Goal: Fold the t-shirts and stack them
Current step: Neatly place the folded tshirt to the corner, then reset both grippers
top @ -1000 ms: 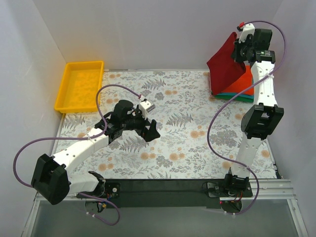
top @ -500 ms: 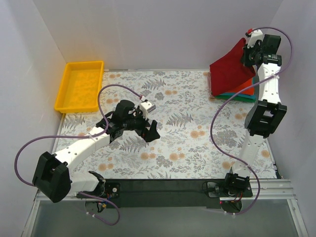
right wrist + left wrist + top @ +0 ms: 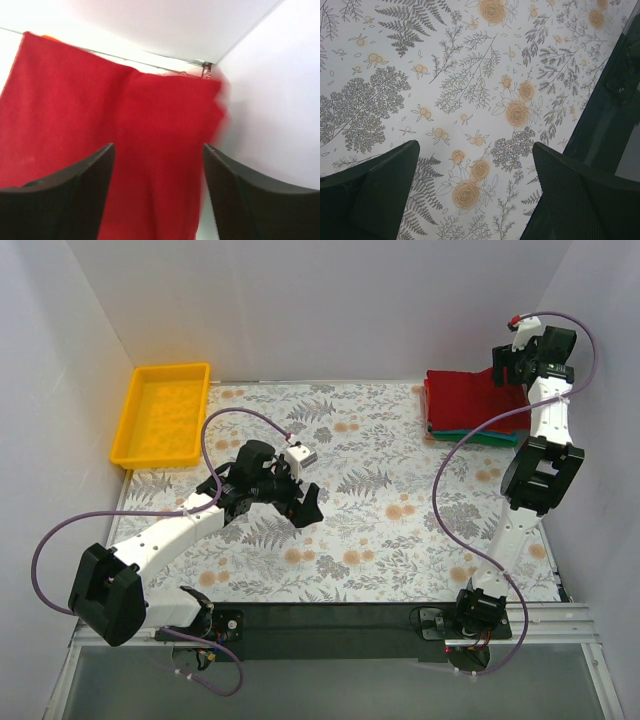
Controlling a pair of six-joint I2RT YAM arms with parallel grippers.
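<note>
At the far left of the bench (image 3: 400,570), near the back wall, a yellow tray (image 3: 128,435) is set beside the grey floral cloth (image 3: 380,440) that covers the working surface. Over the left-centre of that cloth the left pincer (image 3: 305,502) is held with its fingers (image 3: 370,195) spread wide apart; nothing is seen between them except printed ferns and roses, and the t-shirts are well apart from it. The t-shirts are stacked in the far right corner, against the back wall: the dark crimson t-shirt (image 3: 460,398) is laid flat on top, with the orange-red t-shirt (image 3: 503,426) showing under it and the teal t-shirt (image 3: 450,436) at the bottom as a thin edge. The front right part of the stack is crossed by a purple cable (image 3: 438,490), and its right edge is partly hidden by the white right arm (image 3: 545,415). The right pincer (image 3: 505,365) is held above the back right of the stack with its fingers (image 3: 65,195) apart; from the right wrist, crimson cloth is seen spread below them, not clamped.
</note>
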